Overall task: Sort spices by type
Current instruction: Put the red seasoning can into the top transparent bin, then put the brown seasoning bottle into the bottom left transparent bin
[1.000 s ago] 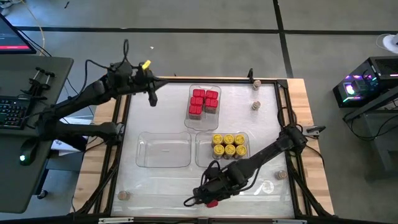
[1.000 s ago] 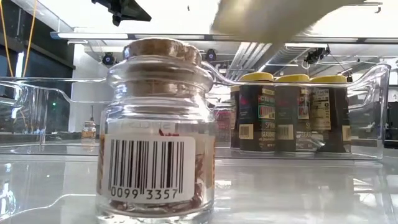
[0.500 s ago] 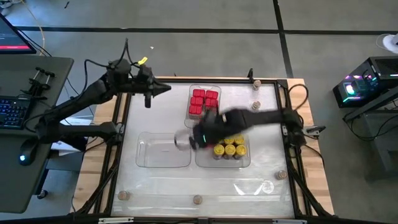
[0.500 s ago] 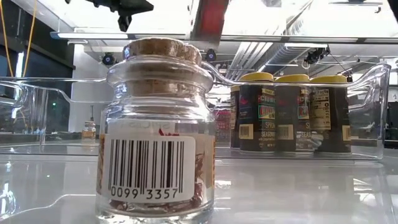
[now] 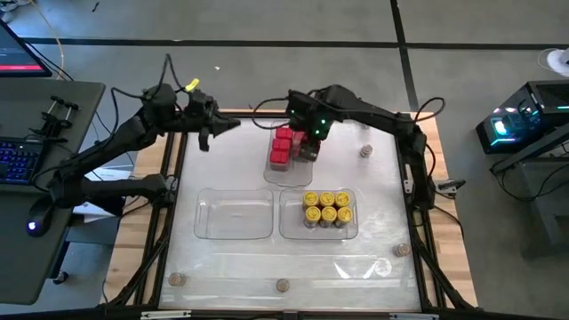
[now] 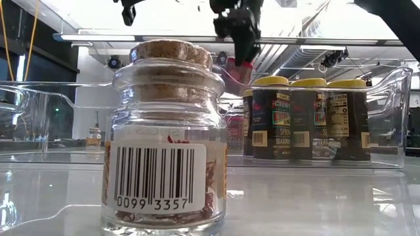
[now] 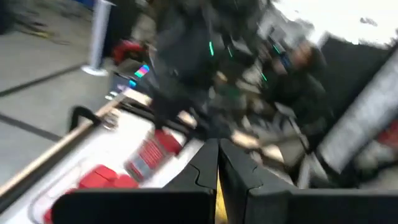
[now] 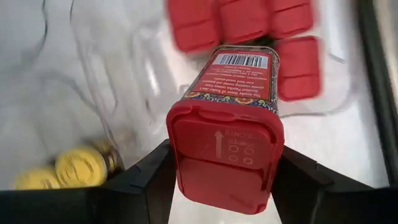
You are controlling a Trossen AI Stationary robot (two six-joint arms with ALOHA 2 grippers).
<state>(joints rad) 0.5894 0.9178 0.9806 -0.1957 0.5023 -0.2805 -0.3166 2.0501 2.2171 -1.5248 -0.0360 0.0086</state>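
Observation:
My right gripper [image 5: 308,132] hangs over the far clear tray [image 5: 270,169] and is shut on a red boxy spice container [image 8: 233,87]. Several more red containers [image 5: 284,145] stand in that tray. Yellow-lidded jars [image 5: 325,208] fill the near right tray [image 5: 356,233]. Small cork-stoppered jars stand loose on the table, one at the near edge [image 5: 282,285], which is the same jar that stands close in the low view [image 6: 164,131]. My left gripper [image 5: 233,125] is shut and empty, held in the air at the far left. My right gripper pinches the red container at its lid end [image 8: 181,155], on two opposite sides, between the two fingers [image 8: 146,180]. The fingers come from above, pointing down. The container hangs below them, lid up and slightly tilted, clear above the far tray.
An empty clear tray [image 5: 233,213] lies at the near left. More cork jars stand at the far right [image 5: 365,151], the near right [image 5: 402,251] and the near left corner [image 5: 178,278]. A raised dark frame [image 5: 174,204] borders the table.
My right gripper has carried the red container up from the table's near edge toward the far edge. It has rolled its wrist on the way and now hangs over the tray of red containers. My left gripper has turned a little in place.

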